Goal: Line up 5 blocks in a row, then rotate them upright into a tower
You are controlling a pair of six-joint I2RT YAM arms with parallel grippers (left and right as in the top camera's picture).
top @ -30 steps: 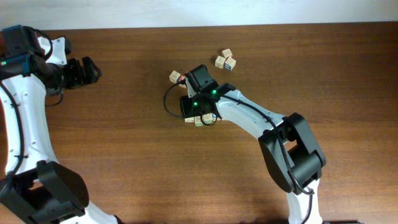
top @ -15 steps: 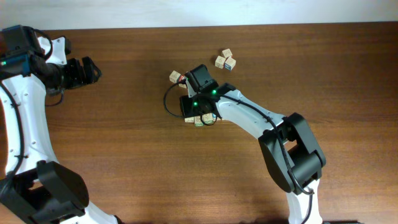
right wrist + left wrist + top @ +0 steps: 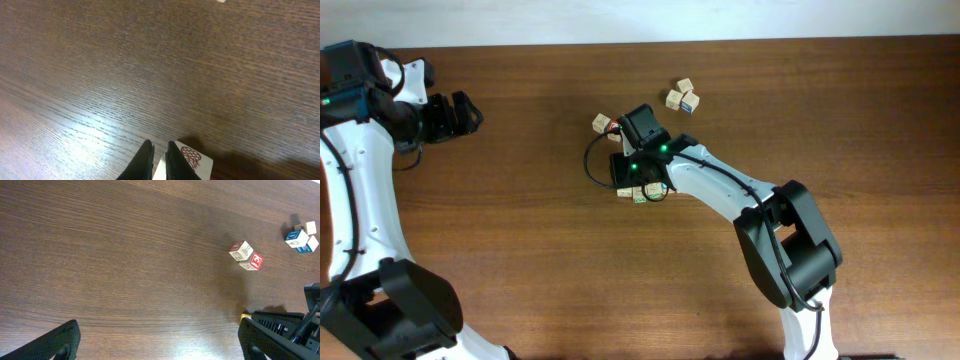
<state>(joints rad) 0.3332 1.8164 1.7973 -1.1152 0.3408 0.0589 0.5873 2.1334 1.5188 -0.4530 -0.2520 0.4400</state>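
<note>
In the overhead view only pale edges of the line of blocks (image 3: 638, 193) show at mid-table, the rest hidden beneath my right gripper (image 3: 637, 180), which hangs low over them. In the right wrist view the right gripper (image 3: 159, 159) has its two fingers nearly together with nothing clamped. A pale cube with a red netted mark (image 3: 196, 158) sits just behind the right finger. My left gripper (image 3: 470, 113) stays far off at the left edge. In its own view the left gripper (image 3: 159, 330) is wide open over bare wood.
A separate pair of cubes (image 3: 603, 124), one plain and one red-marked (image 3: 246, 255), lies up-left of the right gripper. A cluster of cubes with a blue one (image 3: 683, 97) (image 3: 301, 235) lies further back. A black cable (image 3: 588, 165) loops left of the right wrist.
</note>
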